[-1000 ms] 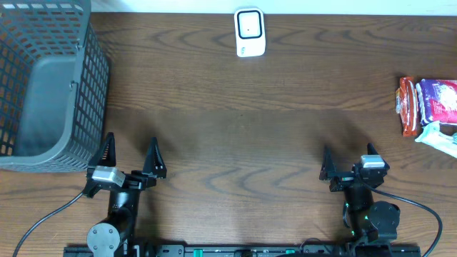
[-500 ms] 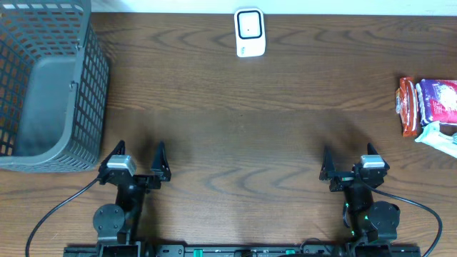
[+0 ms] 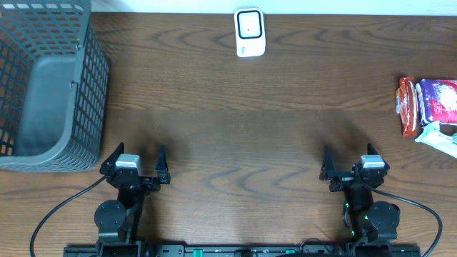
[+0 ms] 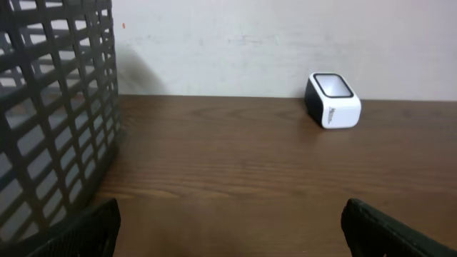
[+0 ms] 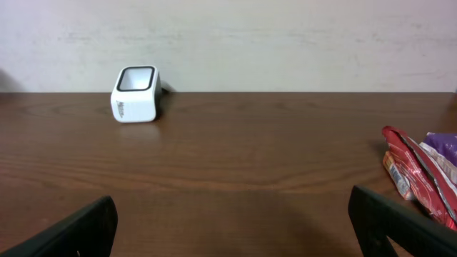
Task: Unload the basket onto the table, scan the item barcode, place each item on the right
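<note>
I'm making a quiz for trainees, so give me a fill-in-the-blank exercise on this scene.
The mesh basket is coloured ___. The scanner has a ___ body. The snack packets lie far to the ___. The left gripper and right gripper both stand ___ and empty.
Missing words: grey, white, right, open.

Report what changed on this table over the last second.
The left tool swung a little to the right, away from the basket, and squared up to face straight ahead. It stayed open and took hold of nothing. The right tool, also open, the scanner, the basket and the snack packets stayed where they were.
</note>
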Action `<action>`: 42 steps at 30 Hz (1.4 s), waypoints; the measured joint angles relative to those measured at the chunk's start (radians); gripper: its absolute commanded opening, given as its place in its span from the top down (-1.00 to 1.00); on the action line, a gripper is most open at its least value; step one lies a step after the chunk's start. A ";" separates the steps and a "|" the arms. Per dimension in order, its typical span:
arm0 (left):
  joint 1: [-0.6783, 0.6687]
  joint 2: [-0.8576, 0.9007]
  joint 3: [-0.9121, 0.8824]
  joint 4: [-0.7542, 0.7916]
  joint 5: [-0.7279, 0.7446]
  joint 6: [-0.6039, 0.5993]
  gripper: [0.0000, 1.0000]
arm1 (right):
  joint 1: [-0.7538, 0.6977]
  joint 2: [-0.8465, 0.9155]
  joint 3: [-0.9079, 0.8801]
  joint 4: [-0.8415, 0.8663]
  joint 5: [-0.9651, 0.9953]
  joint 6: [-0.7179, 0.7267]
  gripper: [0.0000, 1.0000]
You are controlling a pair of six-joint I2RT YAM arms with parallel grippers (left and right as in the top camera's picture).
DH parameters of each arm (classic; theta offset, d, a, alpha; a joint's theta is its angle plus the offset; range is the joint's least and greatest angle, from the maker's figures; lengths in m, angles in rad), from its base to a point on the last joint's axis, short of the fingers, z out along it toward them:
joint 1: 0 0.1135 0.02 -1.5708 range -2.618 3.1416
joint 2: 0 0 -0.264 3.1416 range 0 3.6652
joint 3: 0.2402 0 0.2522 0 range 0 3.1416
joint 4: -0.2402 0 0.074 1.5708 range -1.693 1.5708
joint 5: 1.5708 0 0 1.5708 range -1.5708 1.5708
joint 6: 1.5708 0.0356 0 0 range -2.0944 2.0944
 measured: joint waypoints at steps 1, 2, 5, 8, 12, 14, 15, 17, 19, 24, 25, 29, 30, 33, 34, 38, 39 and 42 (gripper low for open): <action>0.000 0.000 0.000 0.000 0.000 0.007 -0.97 | 0.000 0.000 0.000 0.000 0.000 0.000 -0.98; 0.000 0.000 0.000 0.000 -0.001 0.014 -0.97 | 0.000 0.000 0.000 0.000 0.000 0.000 -0.98; 0.000 0.000 0.000 -0.001 -0.008 0.029 -0.96 | 0.000 0.000 0.000 0.000 0.000 0.000 -0.99; 0.000 0.000 0.000 -0.002 -0.011 0.032 -0.96 | 0.000 0.000 0.000 0.000 0.000 0.000 -0.99; 0.000 0.000 0.001 -0.004 -0.014 0.032 -0.96 | 0.000 0.000 0.000 0.000 0.000 0.000 -0.99; 0.000 0.000 0.002 -0.006 -0.020 0.030 -0.97 | 0.000 0.000 0.000 0.000 0.000 0.000 -0.99; 0.000 0.000 0.002 -0.008 -0.025 0.027 -0.97 | 0.000 0.000 0.000 0.000 0.000 0.000 -0.98; 0.000 0.000 0.002 -0.009 -0.031 0.019 -0.97 | 0.000 0.000 0.000 0.000 0.000 0.000 -0.98; 0.000 0.000 0.003 -0.011 -0.034 0.013 -0.97 | 0.000 0.000 0.000 0.000 0.000 0.000 -0.98; 0.000 0.000 0.004 -0.013 -0.043 0.001 -0.97 | 0.000 0.000 0.000 0.000 0.000 0.000 -0.99; 0.000 0.000 0.004 -0.013 -0.045 -0.002 -0.97 | 0.000 0.000 0.000 0.000 0.000 0.000 -0.99; 0.000 0.000 0.005 -0.013 -0.047 -0.003 -0.97 | 0.000 0.000 0.000 0.000 0.000 0.000 -0.99; 0.000 0.000 0.005 -0.013 -0.047 -0.003 -0.97 | 0.000 0.000 0.000 0.000 0.000 0.000 -0.99; 0.000 0.000 0.005 -0.014 -0.049 -0.003 -0.97 | 0.000 0.000 0.000 0.000 0.000 0.000 -0.98; 0.000 0.000 0.005 -0.014 -0.049 -0.003 -0.97 | 0.000 0.000 0.000 0.000 0.000 0.000 -0.99; 0.000 0.000 0.005 -0.014 -0.049 -0.003 -0.97 | 0.000 0.000 0.000 0.000 0.000 0.000 -0.99; 0.000 0.000 0.005 -0.014 -0.049 -0.003 -0.97 | 0.000 0.000 0.000 0.000 0.000 0.000 -0.99; 0.000 0.000 0.005 -0.014 -0.049 -0.003 -0.97 | 0.000 0.000 0.000 0.000 0.000 0.000 -0.99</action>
